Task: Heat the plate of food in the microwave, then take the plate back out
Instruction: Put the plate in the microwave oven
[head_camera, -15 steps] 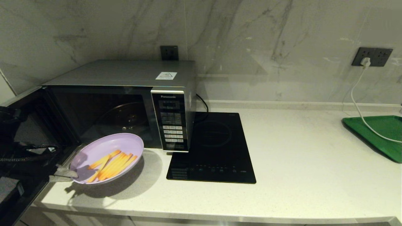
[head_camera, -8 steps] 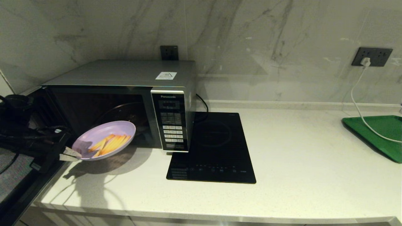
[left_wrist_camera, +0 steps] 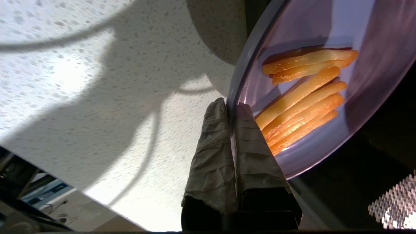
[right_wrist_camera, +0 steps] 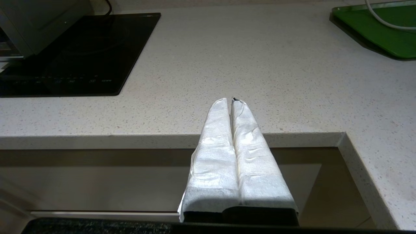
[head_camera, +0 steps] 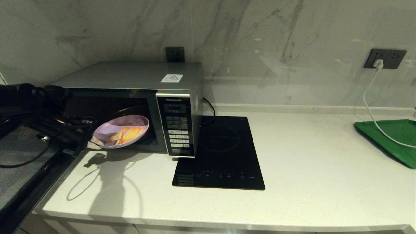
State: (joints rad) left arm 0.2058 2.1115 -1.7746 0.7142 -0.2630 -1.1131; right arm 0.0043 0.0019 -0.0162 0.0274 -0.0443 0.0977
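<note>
The lilac plate of food point(head_camera: 122, 131), with orange-yellow fries point(left_wrist_camera: 302, 97) on it, hangs at the mouth of the open microwave point(head_camera: 130, 97), partly inside the dark cavity. My left gripper point(head_camera: 94, 143) is shut on the plate's near left rim point(left_wrist_camera: 231, 104), one taped finger on each side of the edge. The microwave door point(head_camera: 22, 156) stands swung open at the far left. My right gripper point(right_wrist_camera: 231, 101) is shut on nothing, parked off the counter's front edge and out of the head view.
A flat black glass hob point(head_camera: 221, 152) lies right of the microwave. A green tray point(head_camera: 390, 139) with a white cable point(head_camera: 373, 107) across it sits at the far right. Between them lies bare white counter point(head_camera: 308, 169).
My left gripper has carried the plate up and back from above the counter's front into the microwave opening. The right arm has not moved.
</note>
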